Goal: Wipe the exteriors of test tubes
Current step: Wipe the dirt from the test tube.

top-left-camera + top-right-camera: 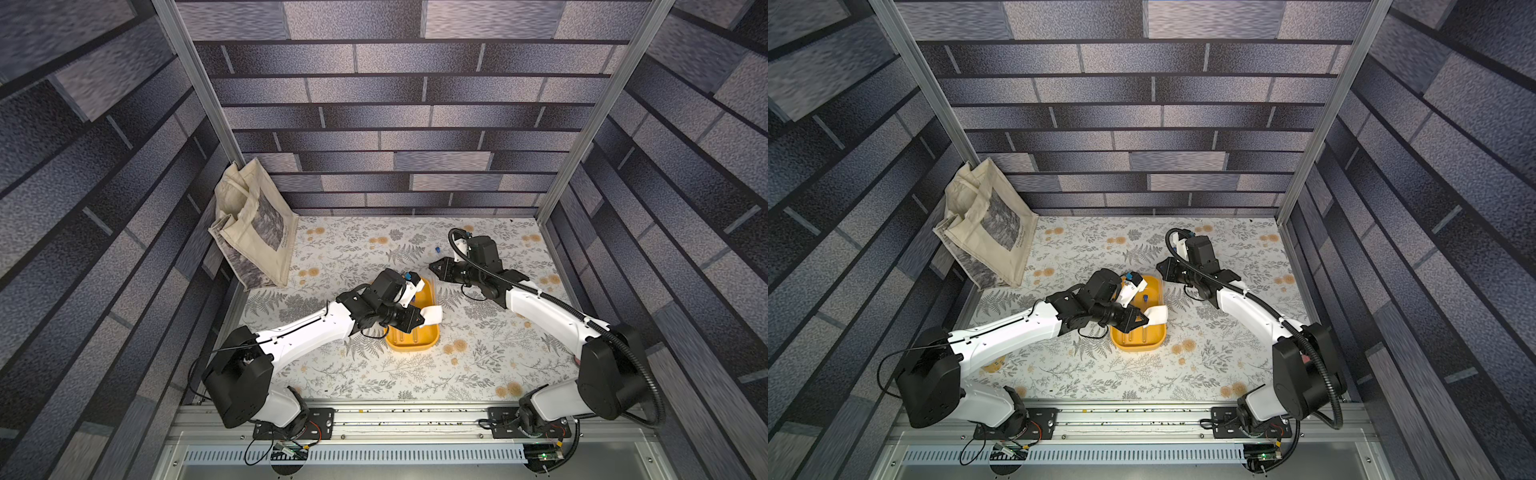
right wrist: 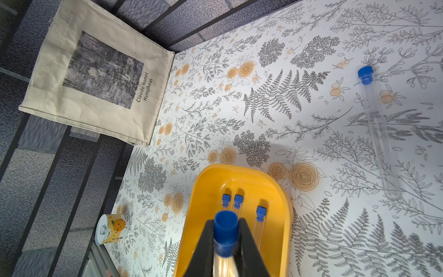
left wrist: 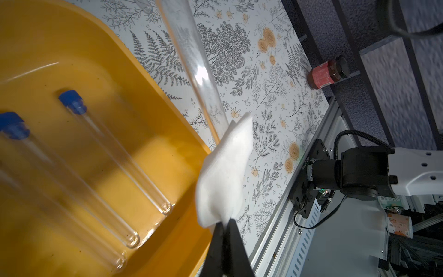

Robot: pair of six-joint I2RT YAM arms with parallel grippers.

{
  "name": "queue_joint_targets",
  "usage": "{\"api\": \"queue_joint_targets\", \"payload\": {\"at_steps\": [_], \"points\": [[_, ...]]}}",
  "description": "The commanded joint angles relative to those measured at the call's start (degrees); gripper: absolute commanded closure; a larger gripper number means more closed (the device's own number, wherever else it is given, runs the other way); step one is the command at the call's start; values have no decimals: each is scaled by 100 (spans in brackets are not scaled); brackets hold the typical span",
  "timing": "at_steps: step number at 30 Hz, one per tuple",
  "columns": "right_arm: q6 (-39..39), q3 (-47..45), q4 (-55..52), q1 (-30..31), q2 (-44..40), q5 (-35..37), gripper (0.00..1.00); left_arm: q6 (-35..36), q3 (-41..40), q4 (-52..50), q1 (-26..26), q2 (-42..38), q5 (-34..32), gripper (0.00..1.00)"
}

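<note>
My right gripper (image 2: pixel 226 225) is shut on the blue-capped end of one clear test tube (image 3: pixel 191 55) and holds it above the yellow tray (image 2: pixel 206 191). My left gripper (image 3: pixel 226 221) is shut on a folded white cloth (image 3: pixel 225 172), which touches that tube's lower end over the tray's rim. Three more capped test tubes (image 2: pixel 261 213) lie side by side in the tray. A further test tube (image 2: pixel 378 134) lies on the floral tabletop beyond the tray. In both top views the left gripper (image 1: pixel 422 320) (image 1: pixel 1144 318) is over the tray and the right gripper (image 1: pixel 434 266) (image 1: pixel 1160 266) sits just behind it.
A cream tote bag (image 1: pixel 253 232) leans in the back left corner. A small orange-printed can (image 2: pixel 111 229) stands near the table's left edge. A red-labelled jar (image 3: pixel 328 74) lies by the right wall. The metal rail (image 1: pixel 415 419) with both arm bases runs along the front.
</note>
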Motion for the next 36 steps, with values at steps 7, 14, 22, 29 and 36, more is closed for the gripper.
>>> {"api": "queue_joint_targets", "payload": {"at_steps": [7,14,22,29,36], "points": [[-102,78,-92,86,-161,66,87,309,1040,-591,385,443,-35,98],[-96,113,-128,108,-147,59,87,504,1861,-1161,607,985,-113,98],[-107,129,-211,105,-190,111,87,586,2060,-1234,657,1182,-146,97],[-124,189,-246,104,-157,133,87,532,1610,-1106,472,992,-219,97],[-136,227,-276,106,-62,125,87,261,774,-734,250,526,-292,96]]}}
